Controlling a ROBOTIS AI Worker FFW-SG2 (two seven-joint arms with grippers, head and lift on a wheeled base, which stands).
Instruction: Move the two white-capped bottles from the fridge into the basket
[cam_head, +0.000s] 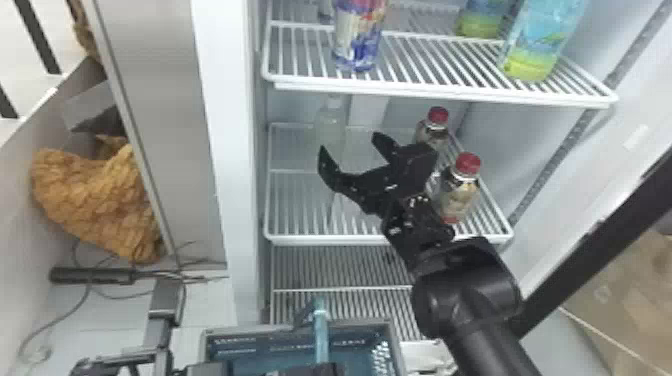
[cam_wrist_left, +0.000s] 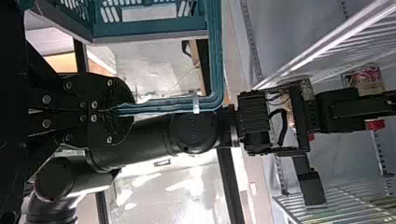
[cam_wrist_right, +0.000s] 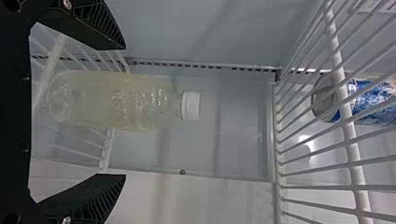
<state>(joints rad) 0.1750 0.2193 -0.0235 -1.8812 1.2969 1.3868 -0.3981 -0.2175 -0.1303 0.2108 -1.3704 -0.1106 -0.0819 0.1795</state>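
In the head view, my right gripper (cam_head: 350, 145) stands open over the fridge's middle shelf, in front of a clear white-capped bottle (cam_head: 330, 125) standing at the back left. In the right wrist view, that bottle (cam_wrist_right: 116, 100) lies between the spread fingers of my right gripper (cam_wrist_right: 116, 112), ahead of the palm, apparently untouched. The teal basket (cam_head: 207, 345) is at the bottom of the head view, with my left gripper (cam_head: 320, 370) at its handle. In the left wrist view, my left gripper (cam_wrist_left: 114, 109) is shut on the handle (cam_wrist_left: 205, 100) of the basket (cam_wrist_left: 149, 29).
Two red-capped bottles (cam_head: 459, 192) stand on the middle shelf, beside and behind my right gripper. Above is a wire shelf (cam_head: 430, 90) with a blue-labelled bottle (cam_head: 359, 45) and green-blue bottles (cam_head: 542, 45). The fridge's white side wall (cam_head: 230, 150) stands to the left.
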